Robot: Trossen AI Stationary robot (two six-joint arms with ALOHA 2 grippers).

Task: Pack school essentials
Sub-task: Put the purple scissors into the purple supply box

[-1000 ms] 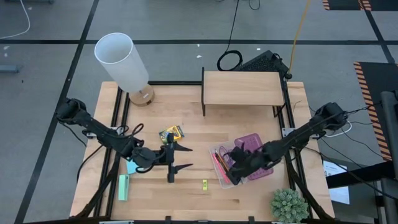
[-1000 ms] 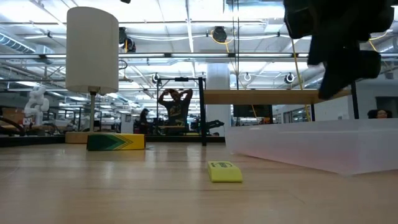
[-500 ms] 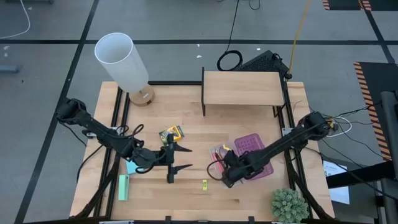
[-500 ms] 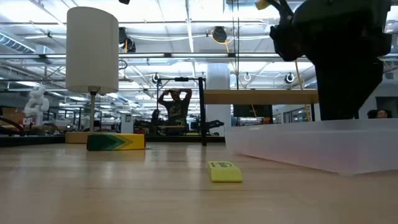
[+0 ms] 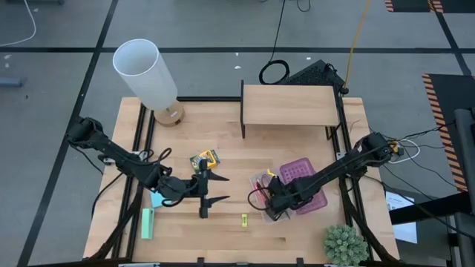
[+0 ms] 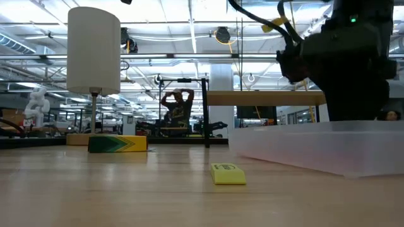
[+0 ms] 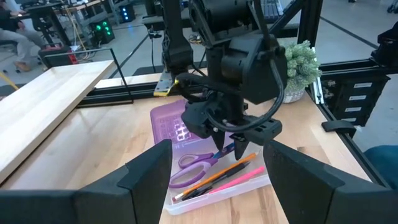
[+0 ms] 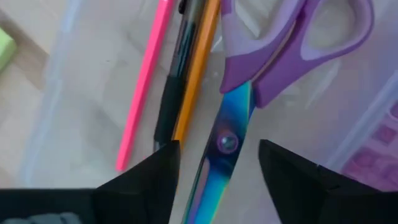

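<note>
A clear case (image 7: 252, 184) on the table's right half holds the purple-handled scissors (image 8: 292, 37), pink pen (image 8: 146, 81), black pen (image 8: 176, 87) and orange pencil (image 8: 198, 68). My right gripper (image 5: 269, 202) is down in the case, open. Its fingers stand on either side of the scissors' blade (image 8: 219, 149), apart from it. My left gripper (image 5: 221, 188) waits open at mid-table. The yellow crayon box (image 5: 204, 159) lies flat behind it. The light-blue note pad (image 5: 156, 200) shows partly under the left arm. The tiny yellow piece (image 5: 244, 219) lies near the front.
A purple lid (image 5: 306, 180) lies against the case's right side. A white lamp (image 5: 145, 73) stands at the far left, a wooden shelf (image 5: 288, 105) at the far middle and a plant (image 5: 345, 245) at the near right corner. A pale green strip (image 5: 148, 222) lies near left.
My right gripper has come down into the clear case, over the scissors.
</note>
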